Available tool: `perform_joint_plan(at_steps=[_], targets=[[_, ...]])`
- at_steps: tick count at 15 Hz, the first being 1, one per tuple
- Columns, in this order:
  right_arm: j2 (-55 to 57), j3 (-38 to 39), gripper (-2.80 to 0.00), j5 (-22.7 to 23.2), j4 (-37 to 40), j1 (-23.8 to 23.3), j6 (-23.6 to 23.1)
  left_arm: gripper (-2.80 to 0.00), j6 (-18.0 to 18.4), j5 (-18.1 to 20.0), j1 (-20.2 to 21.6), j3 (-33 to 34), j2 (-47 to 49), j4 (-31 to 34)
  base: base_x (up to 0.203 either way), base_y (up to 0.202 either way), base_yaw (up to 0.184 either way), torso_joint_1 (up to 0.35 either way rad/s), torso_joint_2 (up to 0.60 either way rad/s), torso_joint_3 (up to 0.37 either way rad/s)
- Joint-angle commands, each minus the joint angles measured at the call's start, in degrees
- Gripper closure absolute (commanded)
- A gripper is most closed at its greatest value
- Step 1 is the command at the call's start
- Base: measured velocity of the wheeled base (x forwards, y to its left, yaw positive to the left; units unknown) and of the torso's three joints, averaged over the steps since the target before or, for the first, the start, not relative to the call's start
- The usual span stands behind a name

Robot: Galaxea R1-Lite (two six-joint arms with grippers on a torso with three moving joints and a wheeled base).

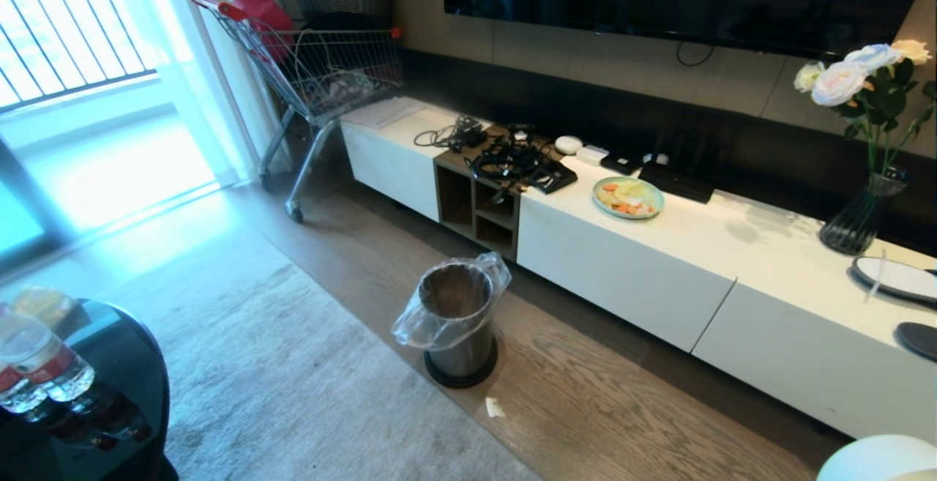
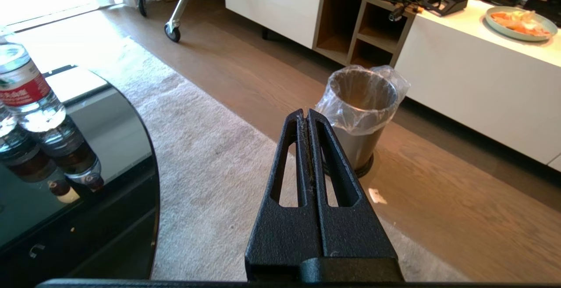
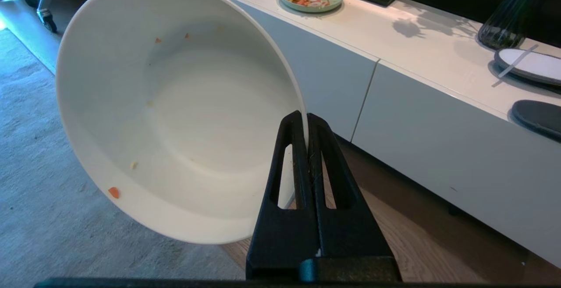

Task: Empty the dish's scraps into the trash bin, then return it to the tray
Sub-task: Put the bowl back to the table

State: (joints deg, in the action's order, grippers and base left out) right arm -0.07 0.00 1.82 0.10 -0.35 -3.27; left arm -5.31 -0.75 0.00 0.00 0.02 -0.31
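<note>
Already the dish (image 3: 175,112), gripped at its rim by the right gripper (image 3: 305,123), is nearly empty of scraps (image 3: 114,192), so it seems only its return to the tray, not visible, remains; left gripper (image 2: 305,117) is clenched on nothing.

The right gripper (image 3: 305,119) is pinched tight on the rim of the bowl (image 3: 175,104), one finger (image 3: 287,165) inside the wall and the other outside, holding it tipped up on edge. The left gripper (image 2: 305,115) hangs empty, its two black fingers (image 2: 289,156) pressed flat together, pointing forward and down.
</note>
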Motion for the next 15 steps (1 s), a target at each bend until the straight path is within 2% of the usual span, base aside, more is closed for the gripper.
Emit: perform_joint_plan(at_steps=[1,7,15], targets=[[0.07,0.0,0.0,0.03,-0.01,0.0,0.02,0.0,-0.14,-0.04,0.0,0.0,-0.02,-0.04,-0.186,0.0,-0.003,0.006,0.0,0.002],[0.07,0.0,0.0,0.03,-0.01,0.0,0.02,0.0,-0.05,-0.04,0.0,0.0,-0.02,-0.06,-0.17,0.0,0.001,-0.001,0.0,0.003],[0.07,0.0,0.0,0.03,-0.01,0.0,0.02,0.0,-0.05,-0.04,0.0,0.0,-0.02,-0.04,0.0,0.0,0.0,0.0,0.0,0.0]])
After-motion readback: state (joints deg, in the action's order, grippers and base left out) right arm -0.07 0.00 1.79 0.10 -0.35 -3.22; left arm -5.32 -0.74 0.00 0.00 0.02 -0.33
